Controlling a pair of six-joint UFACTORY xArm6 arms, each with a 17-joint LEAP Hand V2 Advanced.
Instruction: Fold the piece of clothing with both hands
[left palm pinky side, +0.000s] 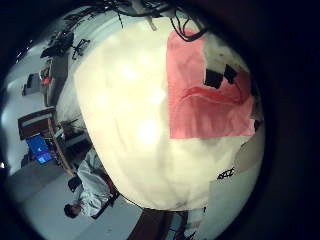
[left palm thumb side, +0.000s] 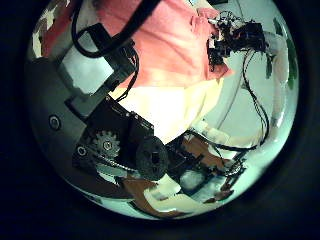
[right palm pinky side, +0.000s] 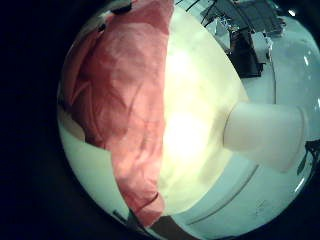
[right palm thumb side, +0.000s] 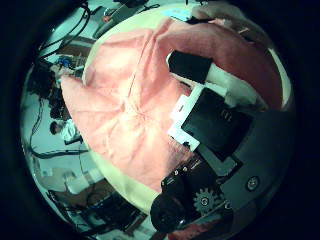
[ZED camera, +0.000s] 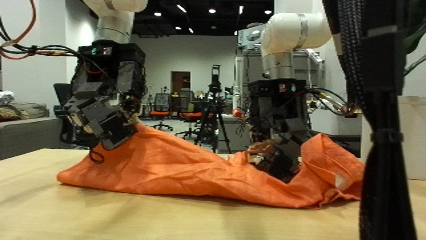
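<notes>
An orange cloth (ZED camera: 213, 175) lies bunched on the wooden table (ZED camera: 80, 215). My left hand (ZED camera: 107, 115) hangs over one end of it, fingers curled on a raised edge (ZED camera: 101, 153) that peaks up to them. My right hand (ZED camera: 280, 135) is at the other end, fingers (ZED camera: 276, 158) curled down into a raised fold. In the right thumb side palm view the black fingers (right palm thumb side: 205, 115) lie against the cloth (right palm thumb side: 120, 100). The left little finger side palm view shows the cloth (left palm pinky side: 205, 100) on the table with fingertips (left palm pinky side: 220, 75) at its edge.
The pale tabletop (right palm pinky side: 200, 130) runs on beside the cloth (right palm pinky side: 125, 80) in the right little finger side palm view. In the left thumb side palm view, the other hand (left palm thumb side: 235, 45) is across the cloth (left palm thumb side: 170, 40). Room furniture stands behind the table.
</notes>
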